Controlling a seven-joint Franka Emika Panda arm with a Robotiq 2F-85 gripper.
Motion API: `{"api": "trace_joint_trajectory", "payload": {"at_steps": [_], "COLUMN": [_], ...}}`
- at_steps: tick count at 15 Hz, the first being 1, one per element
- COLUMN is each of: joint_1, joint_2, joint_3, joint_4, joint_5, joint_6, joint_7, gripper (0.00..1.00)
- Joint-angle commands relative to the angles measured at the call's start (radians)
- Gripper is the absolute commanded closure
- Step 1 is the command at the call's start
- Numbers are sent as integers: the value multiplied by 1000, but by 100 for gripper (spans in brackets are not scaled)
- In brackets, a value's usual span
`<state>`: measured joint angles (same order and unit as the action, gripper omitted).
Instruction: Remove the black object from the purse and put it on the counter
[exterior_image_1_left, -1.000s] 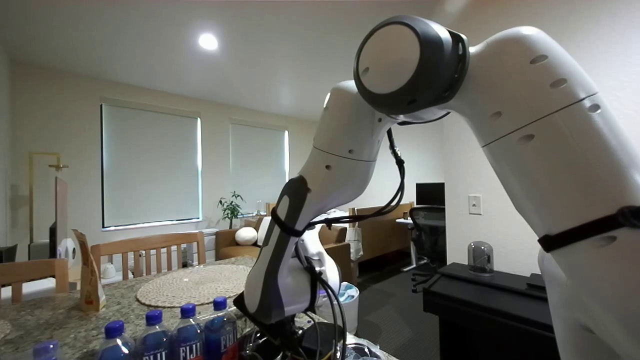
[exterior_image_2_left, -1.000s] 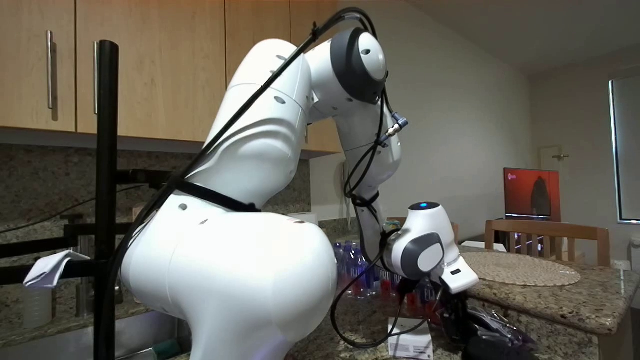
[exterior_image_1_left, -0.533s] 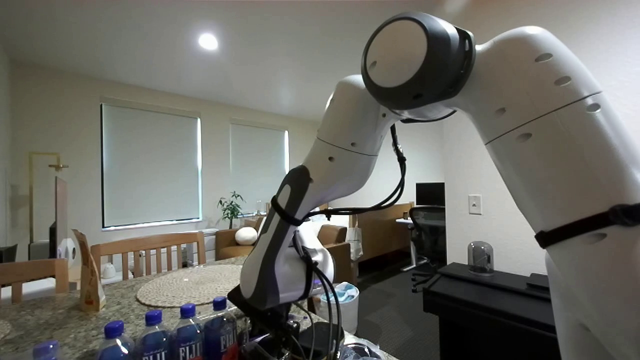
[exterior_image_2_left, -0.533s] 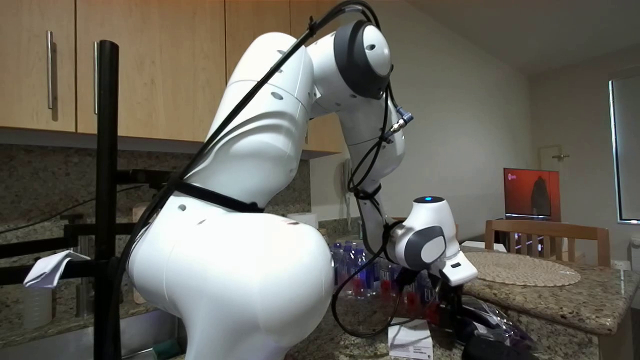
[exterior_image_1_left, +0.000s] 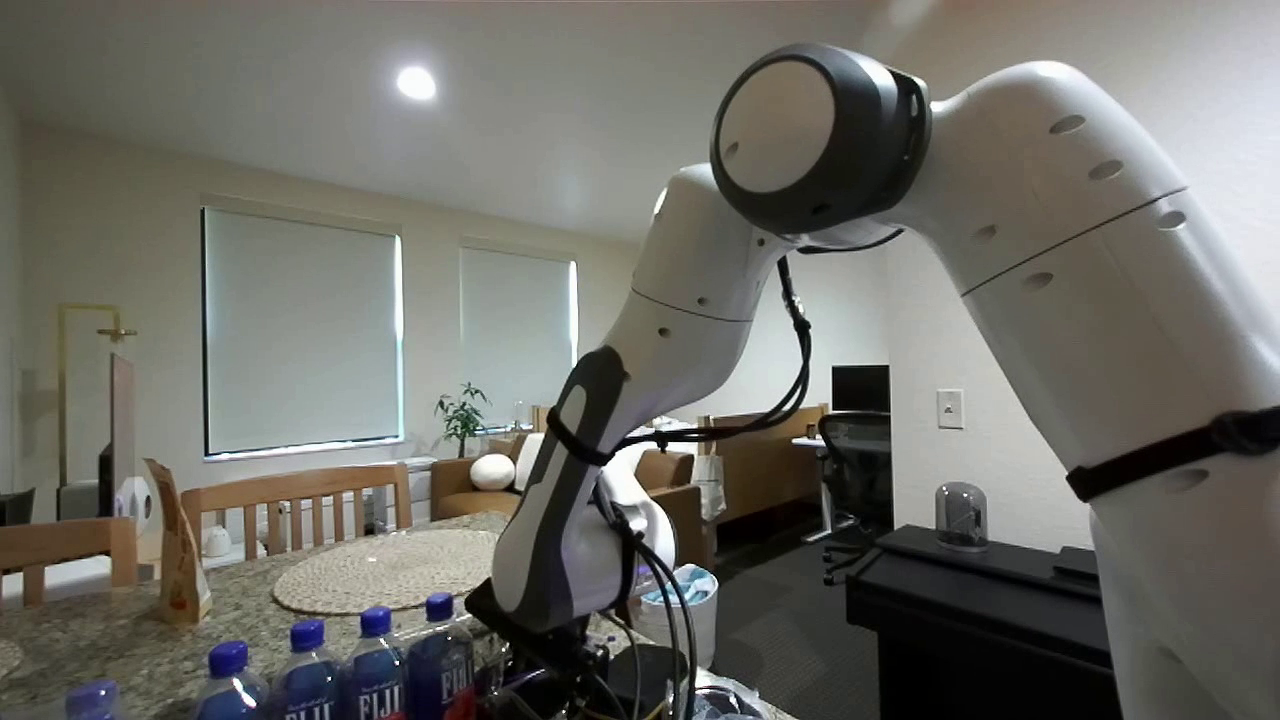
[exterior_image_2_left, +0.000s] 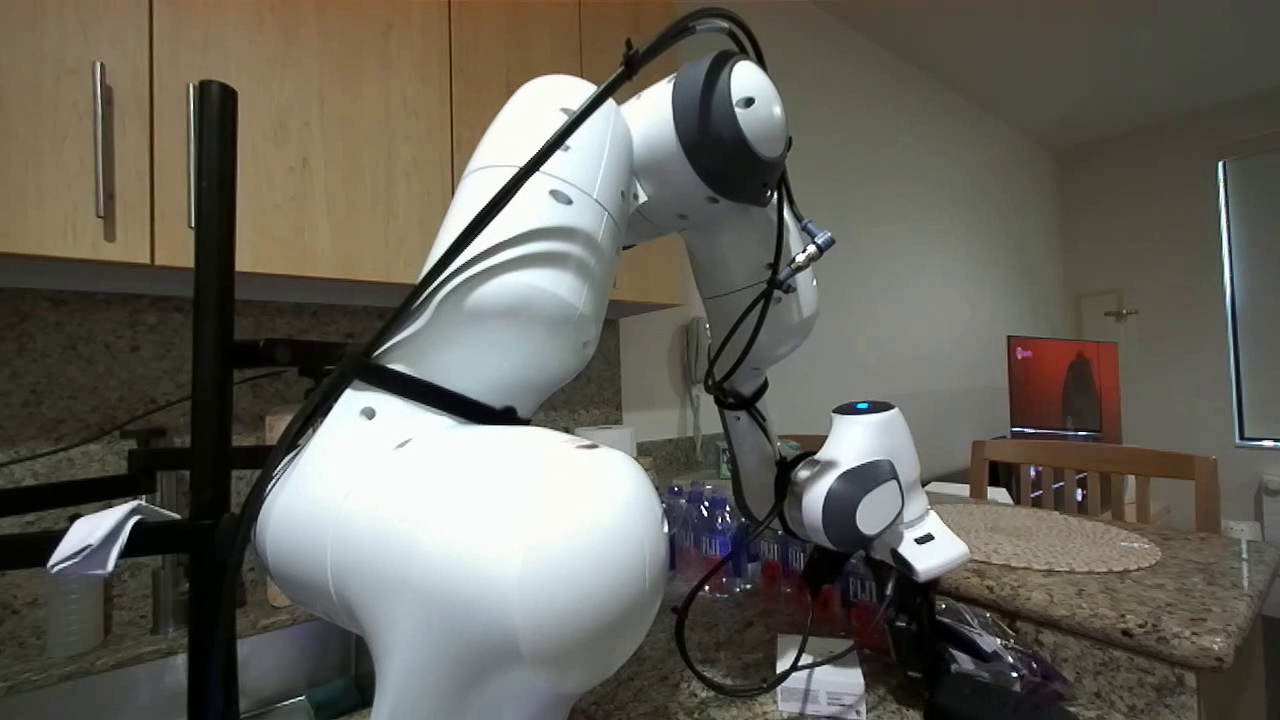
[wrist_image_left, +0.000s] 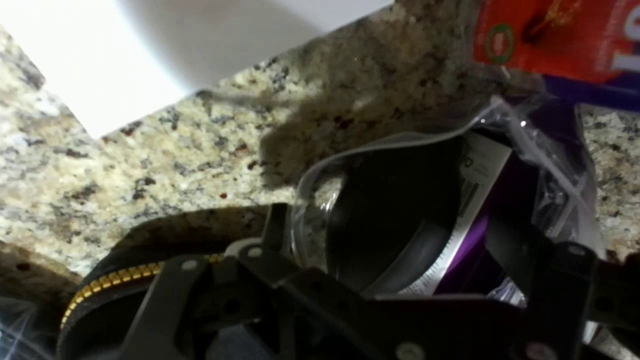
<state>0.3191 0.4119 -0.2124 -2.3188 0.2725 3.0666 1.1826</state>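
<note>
Counter (wrist_image_left: 165, 175): room nr white item (wrist_image_left: 160, 45) edge; hand (wrist_image_left: 392, 225) wide.

"FIJI" reads on several water bottles (exterior_image_1_left: 378, 672) in both exterior views. In an exterior view they stand behind the white box (exterior_image_2_left: 822, 682), whose print is too small to make out; well beyond that box, the television screen (exterior_image_2_left: 1062, 390) bears a pale logo (exterior_image_2_left: 1021, 353), unreadable. In the wrist view, below and right of the box, a white label (wrist_image_left: 484, 167) against purple packaging (wrist_image_left: 477, 232) carries a barcode (wrist_image_left: 469, 197) and blurred letters. Straight right of the box, a red label (wrist_image_left: 565, 47) has a green-ringed emblem (wrist_image_left: 499, 44) and large white letters, cut off.
</note>
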Motion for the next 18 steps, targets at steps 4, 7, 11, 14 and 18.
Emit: {"api": "trace_joint_trajectory", "payload": {"at_steps": [4, 7, 11, 14, 18], "joint_1": [-1, -14, -23, -27, -57], "joint_2": [53, 66, 68, 61, 15], "joint_3": [15, 41, 61, 70, 118], "joint_4": [8, 11, 9, 3, -41], "joint_5": [20, 42, 53, 61, 75], "joint_6": [157, 199, 216, 210, 206], "joint_7": [-7, -28, -39, -38, -41], "gripper": [0, 33, 61, 77, 93]}}
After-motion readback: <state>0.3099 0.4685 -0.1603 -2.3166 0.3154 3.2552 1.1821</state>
